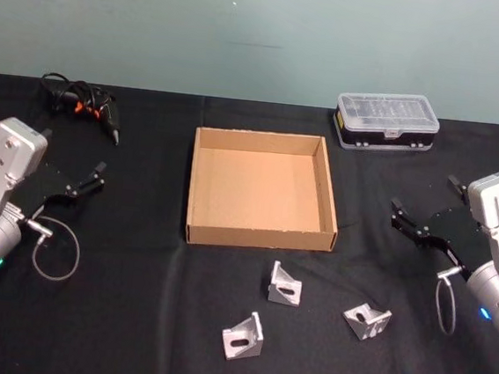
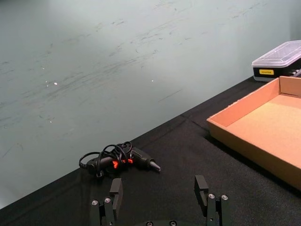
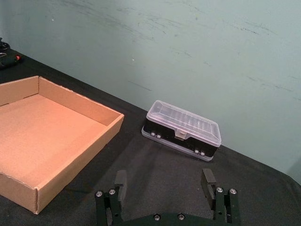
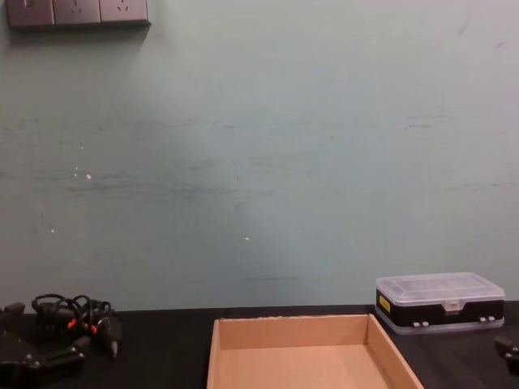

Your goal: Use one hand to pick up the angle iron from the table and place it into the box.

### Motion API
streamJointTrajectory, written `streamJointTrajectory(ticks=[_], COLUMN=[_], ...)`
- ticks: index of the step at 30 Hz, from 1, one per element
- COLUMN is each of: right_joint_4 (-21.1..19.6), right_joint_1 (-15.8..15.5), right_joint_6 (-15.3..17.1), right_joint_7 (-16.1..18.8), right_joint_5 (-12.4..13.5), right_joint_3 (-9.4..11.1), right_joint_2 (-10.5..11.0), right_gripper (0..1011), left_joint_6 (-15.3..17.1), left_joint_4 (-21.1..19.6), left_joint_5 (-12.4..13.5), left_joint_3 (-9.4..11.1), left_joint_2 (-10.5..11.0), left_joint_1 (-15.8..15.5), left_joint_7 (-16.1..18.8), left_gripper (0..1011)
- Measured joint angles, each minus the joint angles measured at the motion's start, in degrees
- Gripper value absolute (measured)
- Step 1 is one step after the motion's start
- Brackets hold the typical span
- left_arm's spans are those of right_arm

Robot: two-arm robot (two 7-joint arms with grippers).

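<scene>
Hovering at the right edge, your right gripper (image 3: 163, 182) has its jaws spread wide and empty; the left gripper (image 2: 158, 184) is the same at the left edge. The rightmost angle iron (image 1: 367, 319) lies on the table (image 1: 131, 317), nearward and left of the right jaws, so that arm is closer. The middle angle iron (image 1: 286, 284) and nearest angle iron (image 1: 244, 337) lie further left. The box (image 1: 194, 182) sits just beyond all three.
</scene>
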Motion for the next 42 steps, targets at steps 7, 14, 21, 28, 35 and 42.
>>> streamJointTrajectory(ticks=[7,14,21,28,35,42], right_joint_4=[0.00,0.00,0.00,0.01,-1.63,-11.63], right_joint_1=[0.00,0.00,0.00,0.00,-0.73,-6.96], right_joint_6=[0.00,0.00,0.00,0.00,0.52,5.82], right_joint_7=[0.00,0.00,0.00,0.00,0.21,1.55], right_joint_5=[0.00,0.00,0.00,0.00,0.08,2.76], right_joint_3=[0.00,0.00,0.00,0.00,0.50,3.99], right_joint_2=[0.00,0.00,0.00,0.00,0.48,4.80], right_gripper=[1003,1003,1003,1003,1003,1003], left_joint_6=[0.00,0.00,0.00,0.00,0.00,0.00], left_joint_4=[0.00,0.00,0.00,0.00,0.00,0.00], left_joint_5=[0.00,0.00,0.00,0.00,0.00,0.00], left_joint_3=[0.00,0.00,0.00,0.00,0.00,0.00], left_joint_2=[0.00,0.00,0.00,0.00,0.00,0.00], left_joint_1=[0.00,0.00,0.00,0.00,0.00,0.00], left_joint_7=[0.00,0.00,0.00,0.00,0.00,0.00], left_gripper=[1005,1004,1004,1005,1005,1005])
